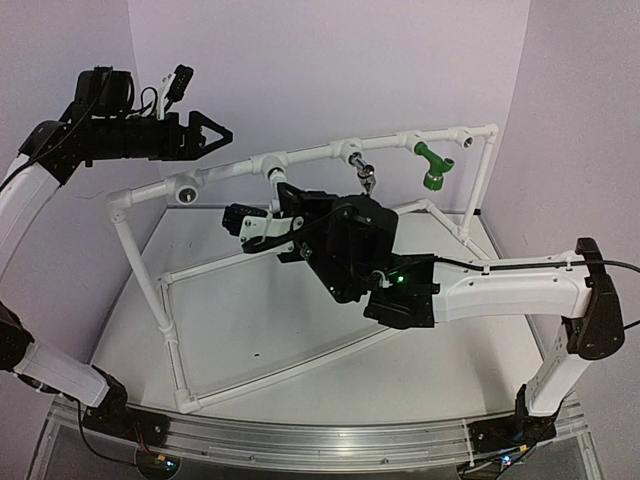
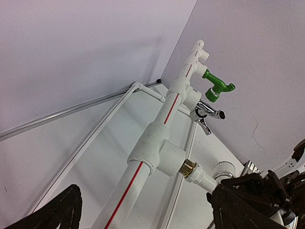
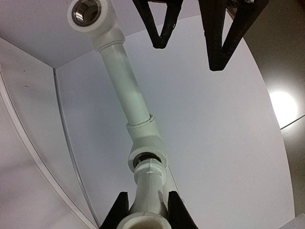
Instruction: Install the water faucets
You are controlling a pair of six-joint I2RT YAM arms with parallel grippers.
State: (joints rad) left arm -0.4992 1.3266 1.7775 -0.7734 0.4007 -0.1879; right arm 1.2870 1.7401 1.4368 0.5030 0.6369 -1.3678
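A white pipe frame [image 1: 300, 156] stands on the table, its top rail carrying round sockets. A green faucet [image 1: 432, 166] and a chrome faucet [image 1: 365, 176] hang from two of them; both show in the left wrist view, green [image 2: 218, 86] and chrome [image 2: 208, 113]. My right gripper [image 1: 284, 197] is shut on the white faucet [image 3: 150, 188], whose brass threaded end [image 2: 189, 168] sits at the mouth of a tee socket [image 3: 147, 143]. My left gripper [image 1: 218, 133] is open and empty, raised above the rail's left part, also seen from below [image 3: 190, 47].
An empty socket [image 1: 185, 190] sits on the rail left of the held faucet and also shows in the right wrist view [image 3: 87, 13]. The frame's lower pipes [image 1: 260, 372] lie on the white table. Purple walls close in behind and at both sides.
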